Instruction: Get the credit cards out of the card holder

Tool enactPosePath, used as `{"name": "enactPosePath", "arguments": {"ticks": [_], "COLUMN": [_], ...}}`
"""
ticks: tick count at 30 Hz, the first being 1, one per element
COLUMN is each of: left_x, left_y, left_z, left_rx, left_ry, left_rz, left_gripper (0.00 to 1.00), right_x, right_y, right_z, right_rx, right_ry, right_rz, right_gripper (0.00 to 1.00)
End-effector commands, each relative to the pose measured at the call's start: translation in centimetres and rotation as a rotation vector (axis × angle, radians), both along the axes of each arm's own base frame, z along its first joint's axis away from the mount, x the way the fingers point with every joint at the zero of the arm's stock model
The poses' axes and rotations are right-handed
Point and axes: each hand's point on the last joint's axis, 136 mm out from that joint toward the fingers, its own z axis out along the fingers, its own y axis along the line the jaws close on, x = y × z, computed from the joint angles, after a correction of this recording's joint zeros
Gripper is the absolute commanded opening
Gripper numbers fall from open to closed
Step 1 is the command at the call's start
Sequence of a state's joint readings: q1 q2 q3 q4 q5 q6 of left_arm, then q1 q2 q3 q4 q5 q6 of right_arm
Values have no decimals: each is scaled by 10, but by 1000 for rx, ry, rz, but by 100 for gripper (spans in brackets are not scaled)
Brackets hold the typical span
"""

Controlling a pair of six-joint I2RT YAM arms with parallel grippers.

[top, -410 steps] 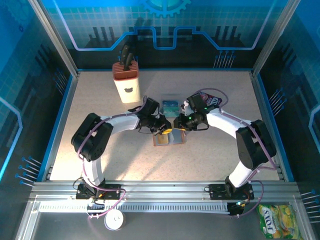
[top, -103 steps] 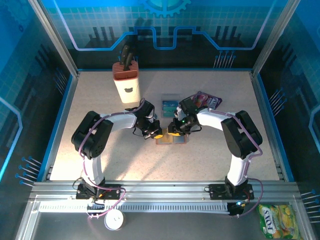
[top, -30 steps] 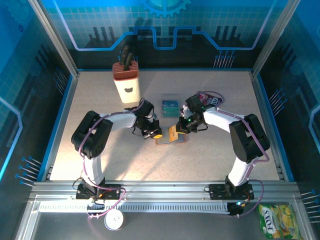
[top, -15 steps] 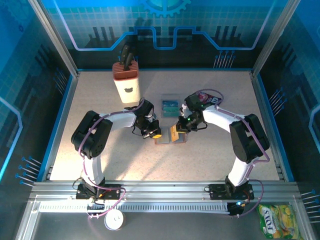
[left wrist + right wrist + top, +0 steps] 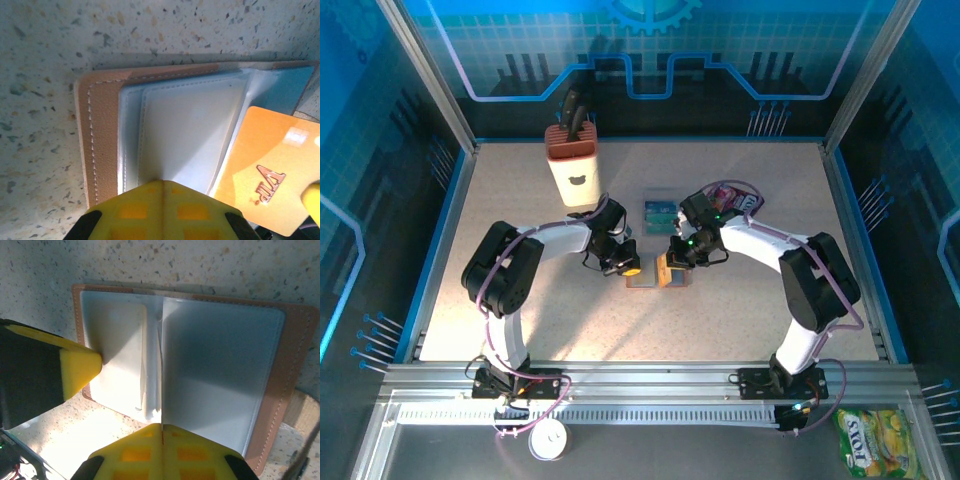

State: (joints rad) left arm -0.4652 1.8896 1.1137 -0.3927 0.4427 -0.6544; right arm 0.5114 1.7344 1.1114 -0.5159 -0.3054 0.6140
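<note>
The card holder [image 5: 644, 281] lies open on the table, blue-grey inside [image 5: 220, 365] with a tan-brown rim [image 5: 97, 150]. My left gripper [image 5: 162, 183] is shut, its tips pressed onto the holder's left half; its fingertip [image 5: 80, 371] shows in the right wrist view too. My right gripper [image 5: 161, 426] is shut on an orange credit card [image 5: 270, 170], which stands on edge over the holder's fold [image 5: 160, 365]. From above that card [image 5: 664, 270] is between the two grippers. Teal credit cards [image 5: 660, 213] lie in a clear plastic tray just behind the holder.
A purple snack packet [image 5: 735, 197] lies behind the right arm. A cream knife block [image 5: 574, 165] stands at the back left. A yellow-green packet [image 5: 878, 443] sits outside the table at the front right. Blue walls fence the table.
The right gripper has shifted slightly left with the orange card in it. The left gripper stays pressed on the holder.
</note>
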Motion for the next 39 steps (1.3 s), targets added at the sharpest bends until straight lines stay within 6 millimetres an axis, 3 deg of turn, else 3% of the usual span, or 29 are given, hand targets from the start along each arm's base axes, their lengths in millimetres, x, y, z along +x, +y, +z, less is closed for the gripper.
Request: {"name": "enactPosePath", "arguments": {"ticks": [1,7,15,20,23,31,39], "left_x": [-5,-2,6,11,13,14,10], "left_y": [10,6,6,9,13,19,20], "left_z": [-3,7,19,23,24,23,27], "left_rx": [29,7,0,10,20,38,36], "left_ry": [28,18,-10,-17,-17,-1,2], "left_rz": [-9,8,32,52,65,84,98], "left_gripper": [6,11,13,13,13,13,13], "right_x": [-2,5,6,-5,-2,35,87], "right_y": [-3,1,7,2,-2,-8,4], "right_z": [9,29,55,55,52,51,71], "right_rx": [-19,-18,-44,-84,-132,-265,-242], "right_ry": [-19,-90,-322,-333,-329,-408,-485], "right_rz": [-2,120,581,860,979,1120,1127], "right_gripper": [6,2,0,4,1,0,0]}}
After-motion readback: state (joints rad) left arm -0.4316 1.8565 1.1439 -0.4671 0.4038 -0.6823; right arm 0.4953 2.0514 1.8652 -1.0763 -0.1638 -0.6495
